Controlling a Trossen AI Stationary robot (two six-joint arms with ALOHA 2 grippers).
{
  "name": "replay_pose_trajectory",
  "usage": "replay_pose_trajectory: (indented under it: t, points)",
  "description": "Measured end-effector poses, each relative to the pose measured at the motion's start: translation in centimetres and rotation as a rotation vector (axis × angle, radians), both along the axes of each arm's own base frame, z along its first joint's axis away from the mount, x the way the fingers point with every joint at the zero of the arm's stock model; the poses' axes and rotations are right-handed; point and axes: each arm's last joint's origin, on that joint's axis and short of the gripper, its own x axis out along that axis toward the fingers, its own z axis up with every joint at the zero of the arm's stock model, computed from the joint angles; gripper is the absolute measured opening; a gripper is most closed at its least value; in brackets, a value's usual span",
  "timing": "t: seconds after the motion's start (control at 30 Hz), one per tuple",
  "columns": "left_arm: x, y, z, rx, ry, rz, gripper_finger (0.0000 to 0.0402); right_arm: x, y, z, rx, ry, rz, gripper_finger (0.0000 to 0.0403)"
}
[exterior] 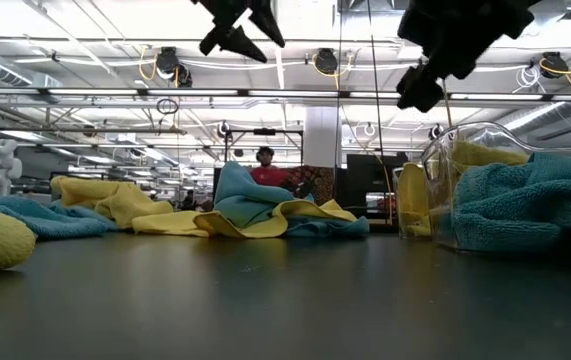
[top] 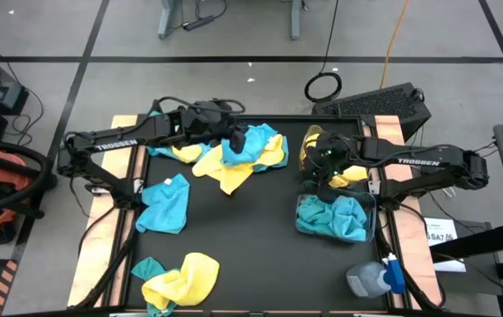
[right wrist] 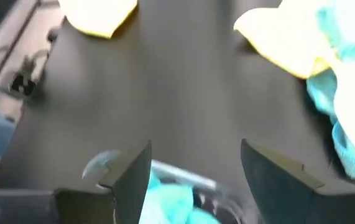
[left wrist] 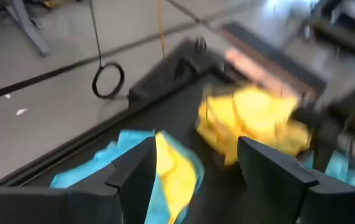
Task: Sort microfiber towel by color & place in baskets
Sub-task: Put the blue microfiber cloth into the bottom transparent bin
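Observation:
Yellow and teal microfiber towels lie in a mixed pile (top: pixel 233 158) at the far middle of the black mat. My left gripper (top: pixel 238 138) hovers open above this pile, holding nothing; between its fingers (left wrist: pixel 193 162) only the pile and the far basket show. On the right stand two clear baskets, the farther one (top: pixel 370 180) with yellow towels (left wrist: pixel 252 121), the nearer one (top: pixel 375 220) with teal towels (top: pixel 335 218). My right gripper (top: pixel 314 167) hangs open and empty above the baskets' left side (right wrist: pixel 193 158). A loose teal towel (top: pixel 165 204) lies at the left.
A yellow towel with a teal one (top: pixel 181 277) lies at the near left corner. A grey bottle with a blue cap (top: pixel 370 277) lies at the near right. A black box-like case sits beyond the far right corner. Bare mat (top: pixel 251 238) spreads across the middle.

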Motion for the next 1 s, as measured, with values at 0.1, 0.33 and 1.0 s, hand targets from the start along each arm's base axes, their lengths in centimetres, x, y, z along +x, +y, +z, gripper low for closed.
replay_pose_trajectory:
  t: [0.1, 0.33, 1.0]
  points:
    - [-0.4, -0.1, -0.7, 0.014, 0.104, -0.066, 0.0231, 0.5, -0.1, 0.5, 0.027, -0.06, -0.038, 0.024]
    - [-1.6, -0.5, -2.2, 0.043, 0.363, -0.176, 0.0231, 1.6, -0.3, 1.4, 0.08, -0.174, -0.1, 0.024]
    - [-2.6, -3.7, -4.1, -0.058, 0.571, -0.516, 0.0231, 4.1, 1.6, 2.6, 0.139, -0.374, -0.121, 0.024]
